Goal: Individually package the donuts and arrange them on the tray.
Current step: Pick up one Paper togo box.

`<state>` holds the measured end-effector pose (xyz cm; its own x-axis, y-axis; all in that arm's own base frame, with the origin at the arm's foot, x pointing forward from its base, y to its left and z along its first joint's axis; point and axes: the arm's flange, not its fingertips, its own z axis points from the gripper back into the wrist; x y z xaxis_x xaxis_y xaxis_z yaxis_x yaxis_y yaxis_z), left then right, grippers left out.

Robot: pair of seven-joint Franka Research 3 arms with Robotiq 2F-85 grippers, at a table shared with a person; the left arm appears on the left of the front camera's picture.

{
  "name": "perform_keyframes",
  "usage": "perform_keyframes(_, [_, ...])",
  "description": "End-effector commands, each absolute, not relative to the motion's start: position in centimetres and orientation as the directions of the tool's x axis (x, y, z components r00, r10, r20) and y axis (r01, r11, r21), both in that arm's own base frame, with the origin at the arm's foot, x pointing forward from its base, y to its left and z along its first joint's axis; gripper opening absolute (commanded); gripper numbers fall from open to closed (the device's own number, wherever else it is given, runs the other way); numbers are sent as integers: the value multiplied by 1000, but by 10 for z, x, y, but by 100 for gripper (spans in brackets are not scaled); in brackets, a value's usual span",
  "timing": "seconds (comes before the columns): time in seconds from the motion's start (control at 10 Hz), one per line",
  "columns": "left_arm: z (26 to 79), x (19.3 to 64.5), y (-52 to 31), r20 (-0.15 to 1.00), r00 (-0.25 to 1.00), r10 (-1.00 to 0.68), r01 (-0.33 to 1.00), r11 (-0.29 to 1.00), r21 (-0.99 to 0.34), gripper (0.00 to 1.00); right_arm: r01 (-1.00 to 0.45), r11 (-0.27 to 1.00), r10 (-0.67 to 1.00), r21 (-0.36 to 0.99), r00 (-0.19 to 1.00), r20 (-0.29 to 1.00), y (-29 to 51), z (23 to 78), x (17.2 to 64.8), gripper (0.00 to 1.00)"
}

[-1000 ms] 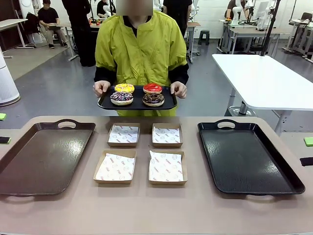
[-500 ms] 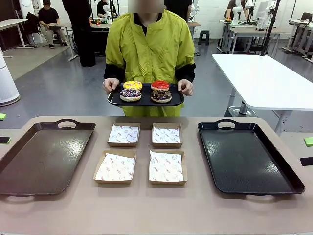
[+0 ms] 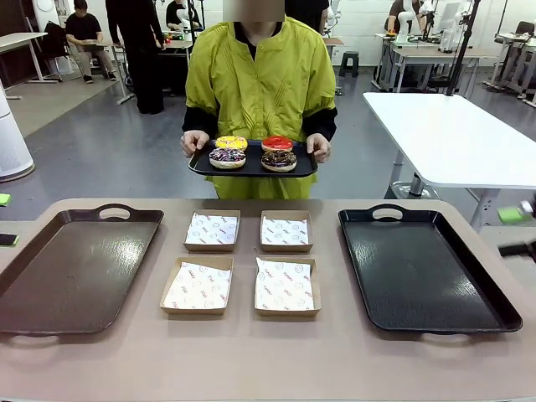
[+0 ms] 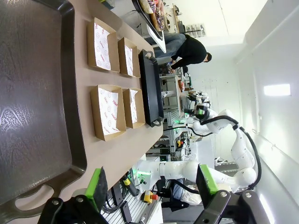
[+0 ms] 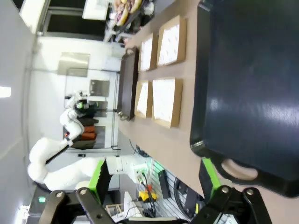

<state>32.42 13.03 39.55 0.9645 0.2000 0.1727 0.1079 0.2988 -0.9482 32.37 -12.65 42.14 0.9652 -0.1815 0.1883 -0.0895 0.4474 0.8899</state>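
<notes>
donuts (image 3: 253,152) on carried tray (image 3: 251,170): lifted slightly higher | left gripper (image 4: 150,183): fingers apart, empty | right gripper (image 5: 155,180): fingers apart, empty, shifted inward

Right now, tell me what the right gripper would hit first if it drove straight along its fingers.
The open right gripper points at the bare tan tabletop between the glossy black plastic tray and the nearest paper-lined brown cardboard box. It would probably meet the tabletop first, though depth is unclear.

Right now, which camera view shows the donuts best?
Front view: all four donuts sit clearly on the person's tray. Left wrist view crops them at its top edge; right wrist view shows them tiny and blurred.
</notes>
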Motion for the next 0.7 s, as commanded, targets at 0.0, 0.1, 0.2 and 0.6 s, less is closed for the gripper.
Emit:
perform_keyframes(0.0, [396,325,130,179,962,208,115,286,-951,100,-4,565,-171,825,978,122,-88,473,381,100])
perform_keyframes(0.1, [396,325,130,179,962,208,115,286,-951,100,16,629,-149,777,984,100,-61,497,413,100])
perform_keyframes(0.2, [396,325,130,179,962,208,115,286,-951,100,33,709,-137,704,986,92,-25,514,446,100])
perform_keyframes(0.6, [396,325,130,179,962,208,115,286,-951,100,65,908,-118,414,988,103,97,507,531,100])
